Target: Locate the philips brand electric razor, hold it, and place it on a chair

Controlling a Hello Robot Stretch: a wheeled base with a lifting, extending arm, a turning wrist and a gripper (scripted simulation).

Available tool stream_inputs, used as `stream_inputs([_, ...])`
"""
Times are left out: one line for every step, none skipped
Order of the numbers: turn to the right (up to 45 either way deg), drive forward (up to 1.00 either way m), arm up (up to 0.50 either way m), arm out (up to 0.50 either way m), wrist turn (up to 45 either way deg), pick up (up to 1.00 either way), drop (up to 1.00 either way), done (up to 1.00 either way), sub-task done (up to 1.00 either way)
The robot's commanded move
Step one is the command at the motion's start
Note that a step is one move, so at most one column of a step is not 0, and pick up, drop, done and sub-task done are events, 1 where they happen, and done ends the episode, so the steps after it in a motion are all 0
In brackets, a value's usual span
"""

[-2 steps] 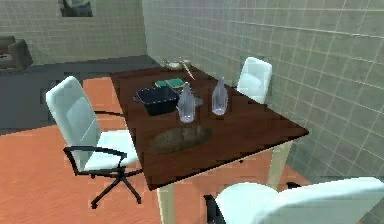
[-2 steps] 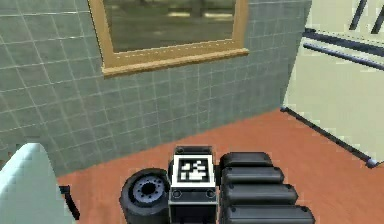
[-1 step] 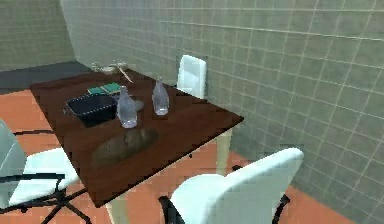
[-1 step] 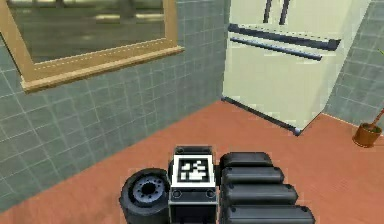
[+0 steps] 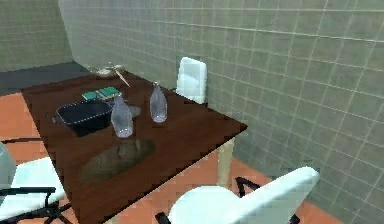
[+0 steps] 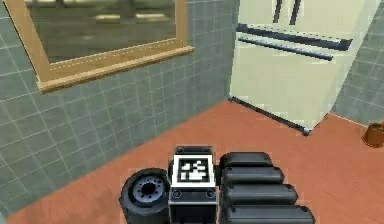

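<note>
A dark wooden table [image 5: 190,135] stands ahead in the forward view, with white chairs around it: one at the far side [image 5: 191,78], one near the bottom [image 5: 255,202] and one at the left edge [image 5: 25,180]. On the table are two clear bottles [image 5: 122,117] [image 5: 158,104], a dark tray [image 5: 84,115], a small green flat thing [image 5: 101,94] and a pale thing at the far end [image 5: 112,71]. In the arm side view the drawn-in arm [image 6: 250,190] shows at the bottom with a white marked square [image 6: 193,168]. The gripper's dark body [image 6: 148,195] sits right of it. I cannot tell whether it holds anything.
A grey-green tiled wall [image 5: 290,70] runs along the forward view's right, close behind the table. The arm side view has a wood-framed window [image 6: 105,35], a cream refrigerator [image 6: 300,60], a small brown thing [image 6: 375,133] at the right edge and open terracotta floor [image 6: 250,125].
</note>
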Motion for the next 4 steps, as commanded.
stream_inputs([-45.0, 0.0, 0.0, 0.0, 0.0, 0.0, 0.0, 0.0, 0.0])
stream_inputs([-45.0, 0.0, 0.0, 0.0, 0.0, 0.0, 0.0, 0.0, 0.0])
stream_inputs([-21.0, 0.0, 0.0, 0.0, 0.0, 0.0, 0.0, 0.0, 0.0])
stream_inputs([45.0, 0.0, 0.0, 0.0, 0.0, 0.0, 0.0, 0.0, 0.0])
